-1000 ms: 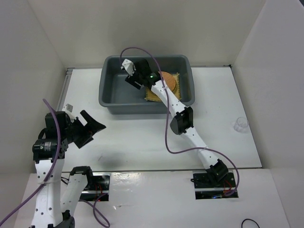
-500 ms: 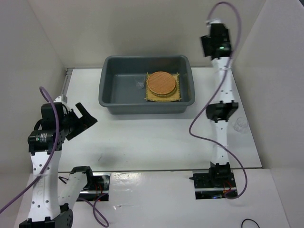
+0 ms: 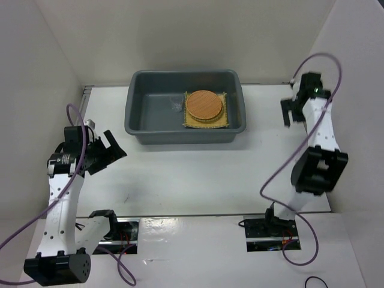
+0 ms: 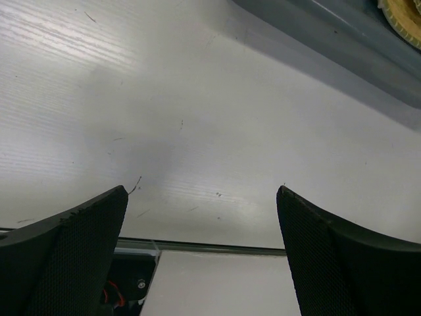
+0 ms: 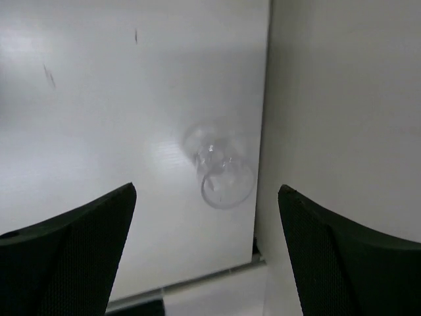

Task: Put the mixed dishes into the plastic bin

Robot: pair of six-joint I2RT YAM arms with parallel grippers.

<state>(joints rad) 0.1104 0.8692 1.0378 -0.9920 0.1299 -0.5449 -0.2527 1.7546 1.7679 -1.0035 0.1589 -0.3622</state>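
The dark grey plastic bin [image 3: 137, 114] stands at the back centre of the table. Inside it, at the right end, a round orange-brown disc [image 3: 204, 104] lies on a square yellow slatted mat [image 3: 224, 123]. My left gripper [image 3: 111, 152] is open and empty over the table, left of and nearer than the bin. In the left wrist view [image 4: 202, 191] the bin's wall [image 4: 329, 39] runs across the top right, with a yellow woven edge [image 4: 404, 14] inside. My right gripper [image 3: 294, 115] is open and empty, to the right of the bin. The tan pieces and the pale-yellow disc are not in view.
A small clear glass [image 5: 222, 170] lies on the table below my right gripper [image 5: 207, 187], next to the right wall. White walls close in the table on the left, back and right. The table's near edge and one arm mount show in the left wrist view.
My right arm left the inside of the bin, swung up high, then came down over the right side of the table. My left arm drew back to the left, still open.
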